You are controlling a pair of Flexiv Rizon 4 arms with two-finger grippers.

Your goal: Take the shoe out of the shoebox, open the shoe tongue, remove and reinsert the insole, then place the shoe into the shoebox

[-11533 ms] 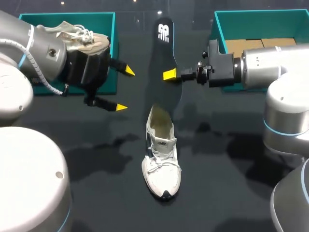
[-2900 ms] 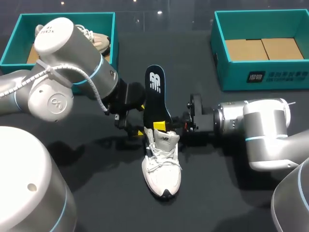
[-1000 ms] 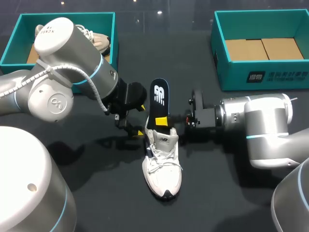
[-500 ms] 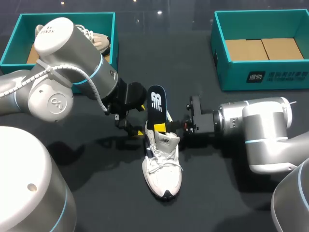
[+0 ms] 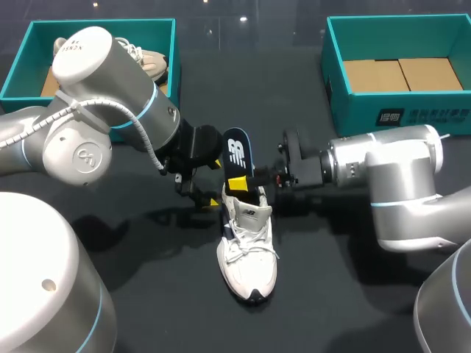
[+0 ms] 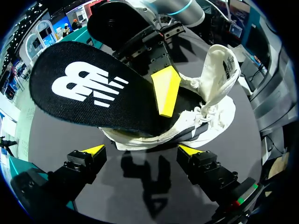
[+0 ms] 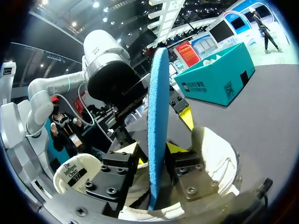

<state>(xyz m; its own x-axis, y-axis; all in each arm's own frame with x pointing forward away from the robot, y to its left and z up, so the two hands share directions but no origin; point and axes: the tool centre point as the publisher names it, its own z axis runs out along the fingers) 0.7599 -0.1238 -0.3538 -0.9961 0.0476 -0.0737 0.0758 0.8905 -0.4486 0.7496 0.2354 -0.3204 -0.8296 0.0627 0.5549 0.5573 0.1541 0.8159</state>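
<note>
Well, R jaws pinch the insole, half inside shoe; L jaws gape empty; prob thin, bendy, so hold mid-length

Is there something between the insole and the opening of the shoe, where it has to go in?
Nothing visible blocks it. The insole, clamped in the right gripper, has its lower end inside the white shoe. The tongue is lifted away, and the open left gripper is outside the shoe, at its heel.
</note>
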